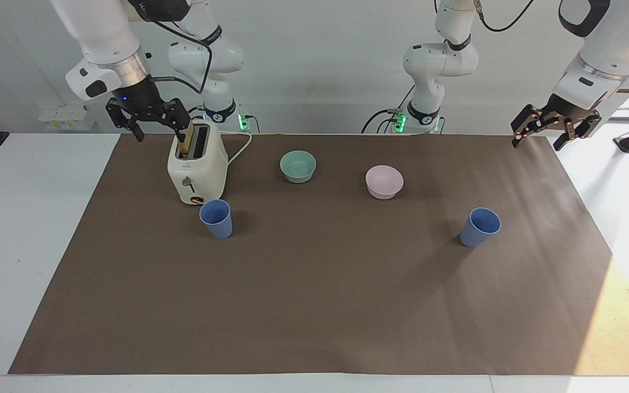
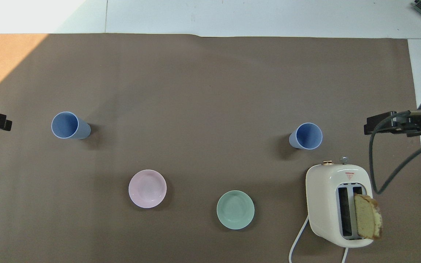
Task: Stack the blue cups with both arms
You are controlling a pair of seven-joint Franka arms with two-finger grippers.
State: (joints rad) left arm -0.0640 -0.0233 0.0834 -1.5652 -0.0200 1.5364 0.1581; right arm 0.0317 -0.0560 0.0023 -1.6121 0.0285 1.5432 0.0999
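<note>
The facing view alone showed both grippers whole — right gripper (image 1: 153, 121) at upper left, left gripper (image 1: 545, 132) at upper right, fingers spread, empty. A brown mat (image 1: 314, 305) covered the white table (image 1: 19, 218). Two blue cups (image 1: 217, 218) (image 1: 479, 226) stood mid-frame, well apart — two bowls, one toaster (image 1: 196, 164).
</note>
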